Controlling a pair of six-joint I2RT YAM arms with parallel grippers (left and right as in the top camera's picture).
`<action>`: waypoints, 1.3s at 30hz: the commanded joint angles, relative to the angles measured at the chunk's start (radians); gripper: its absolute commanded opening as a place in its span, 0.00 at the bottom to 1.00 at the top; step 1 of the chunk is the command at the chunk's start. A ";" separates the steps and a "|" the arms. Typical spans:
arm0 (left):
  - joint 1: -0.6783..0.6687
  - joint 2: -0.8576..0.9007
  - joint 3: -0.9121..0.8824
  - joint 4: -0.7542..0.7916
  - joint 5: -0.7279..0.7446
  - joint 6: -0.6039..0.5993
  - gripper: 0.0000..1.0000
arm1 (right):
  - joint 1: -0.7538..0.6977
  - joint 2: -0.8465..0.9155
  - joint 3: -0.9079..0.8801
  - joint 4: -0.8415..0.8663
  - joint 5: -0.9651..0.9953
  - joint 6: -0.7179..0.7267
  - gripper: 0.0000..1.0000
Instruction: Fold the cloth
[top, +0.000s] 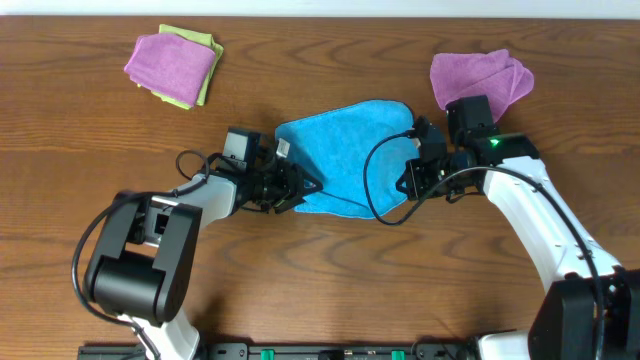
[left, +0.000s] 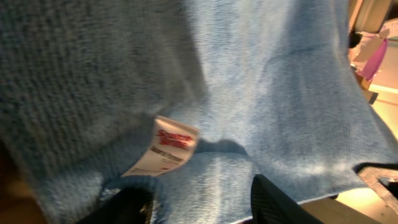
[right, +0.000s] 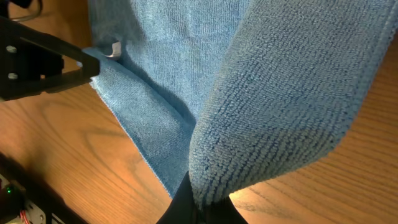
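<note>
Overhead: one sky-blue cloth (top: 345, 150) lies at the centre of the wooden worktop (top: 330, 270), partly doubled over itself. Its small white tag (top: 283, 148) sits at the 9 o'clock edge. Two arms meet the cloth. The left end effector (top: 300, 187) is at its 8 o'clock corner and the right end effector (top: 412, 175) at its 3 o'clock edge. Two purple cloths are present, well apart from the blue one. The first purple cloth (top: 170, 62), at 10 o'clock, rests on one lime-green cloth (top: 207, 72). The second purple cloth (top: 480, 75) lies at 2 o'clock.

Left wrist: the cloth fills nearly the whole view, with the tag hanging just left of centre. Two dark fingers (left: 124, 208) show at 6 o'clock with cloth filling the gap between them. The left end effector does not yet clamp the fabric.

Right wrist: the right end effector at 6 o'clock is closed on a fold of the cloth, which rises from it toward 1 o'clock above the flat layer. The left end effector touches the cloth's edge at 9 o'clock, beside the tag.
</note>
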 joint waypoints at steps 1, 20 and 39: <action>-0.005 0.031 -0.005 0.008 0.000 0.023 0.44 | 0.005 -0.019 -0.004 0.000 -0.020 0.013 0.02; 0.127 -0.029 0.033 0.214 0.426 0.011 0.06 | 0.005 -0.020 -0.005 -0.032 0.068 0.014 0.02; 0.135 -0.143 0.034 -0.333 0.400 0.282 0.06 | 0.005 -0.106 -0.217 0.066 0.126 0.024 0.01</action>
